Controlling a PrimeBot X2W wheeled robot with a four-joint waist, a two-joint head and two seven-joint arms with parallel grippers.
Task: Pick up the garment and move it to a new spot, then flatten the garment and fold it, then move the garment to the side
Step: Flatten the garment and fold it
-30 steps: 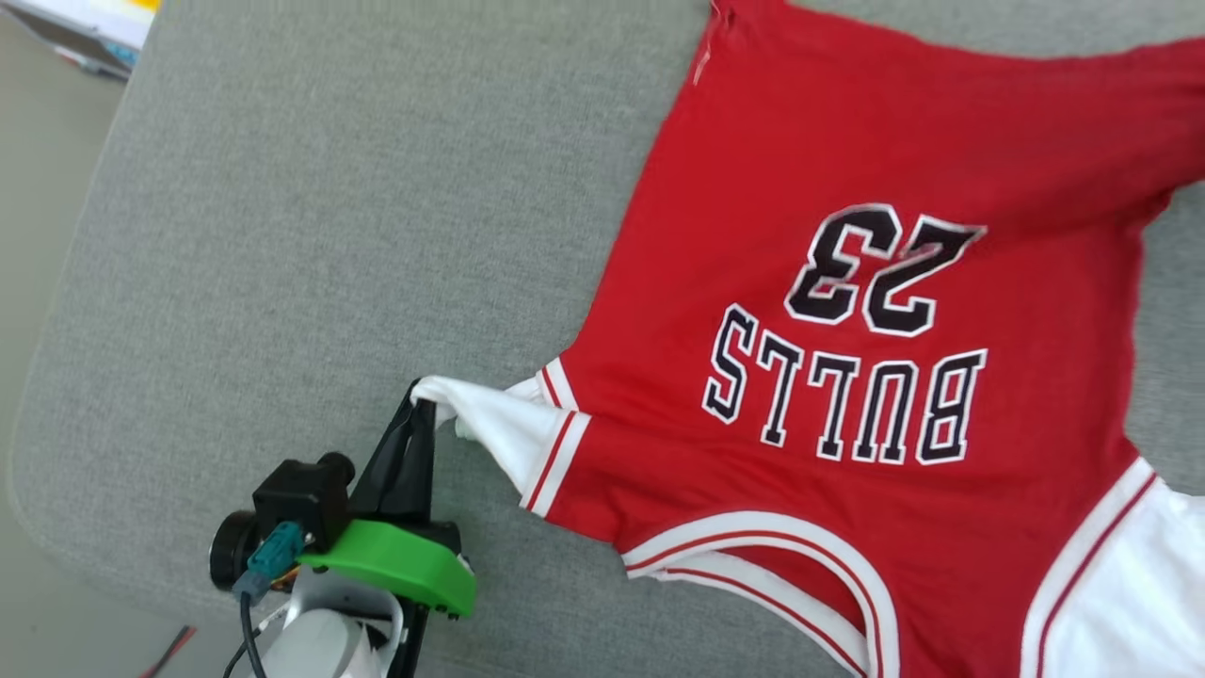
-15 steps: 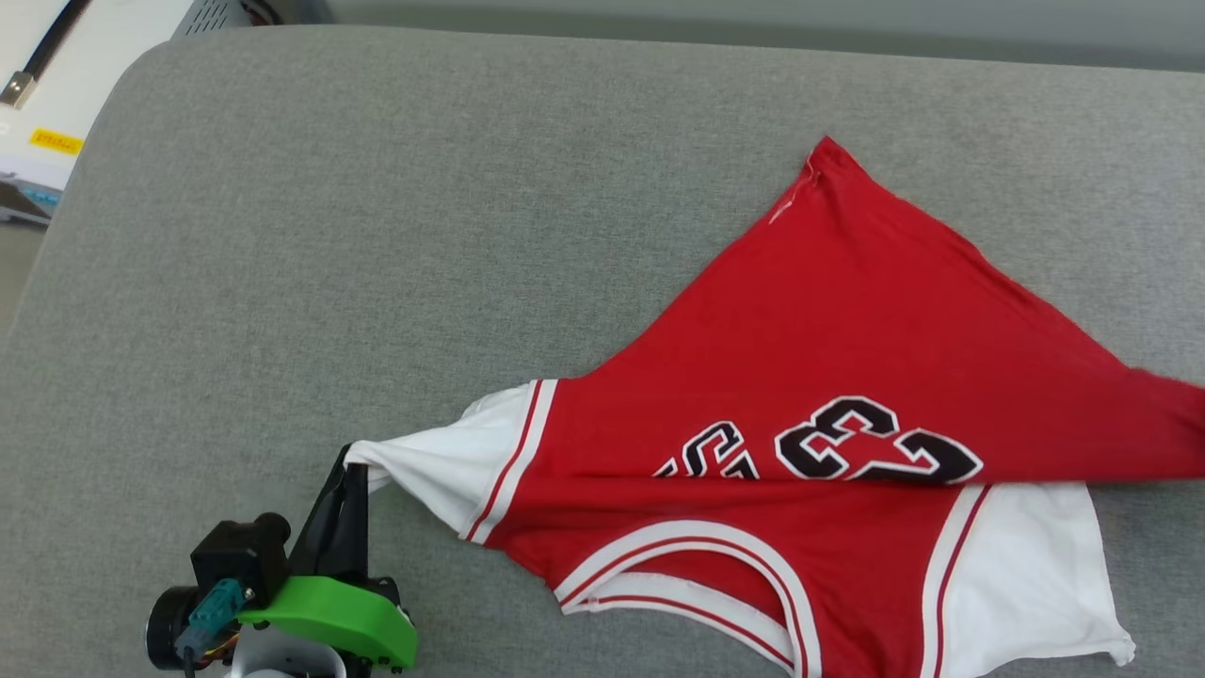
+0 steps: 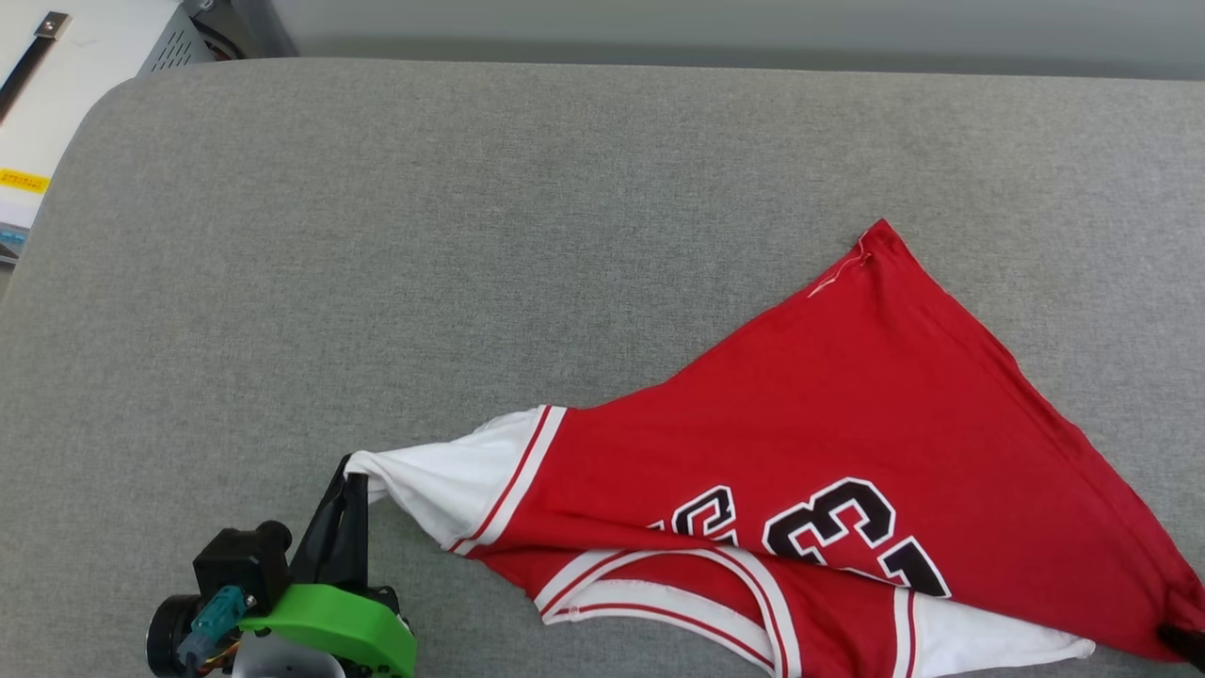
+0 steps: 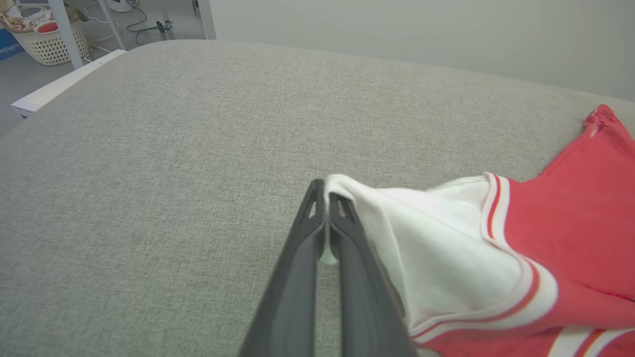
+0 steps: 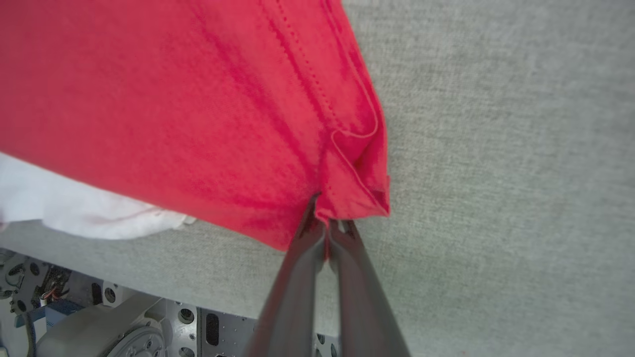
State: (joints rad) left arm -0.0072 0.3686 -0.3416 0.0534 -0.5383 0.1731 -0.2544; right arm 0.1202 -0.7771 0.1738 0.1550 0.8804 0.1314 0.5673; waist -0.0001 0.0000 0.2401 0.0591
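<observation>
Head view has the red jersey T-shirt (image 3: 828, 424) lying on the grey upholstered surface (image 3: 471, 235), toward the right and close to the near edge. It is doubled over itself. A red triangle of the body is folded across the print, so only part of the black "23" (image 3: 847, 527) shows, with the striped neckline trim (image 3: 659, 593) below it.

At the lower left the left gripper (image 3: 356, 480) is clamped on the very tip of the white sleeve (image 3: 442, 490), which is drawn out to a taut point. The left wrist view shows the two dark fingers pressed together with a sliver of white cloth between their tips. In the right wrist view the right gripper (image 5: 327, 220) is likewise closed, on a red hem corner (image 5: 357, 198) that bunches into a small fold just above its tips.

The main risk is the sleeve hold. So little cloth is pinched that more tension between the arms would likely pull it free. The bunched hem corner may be several layers thick, and one layer could slip out during a lift. If the shirt is spread from this pose, the diagonal overlap could be pressed in as a crease. With cloth already near the front edge, slack there could slide off the surface.
</observation>
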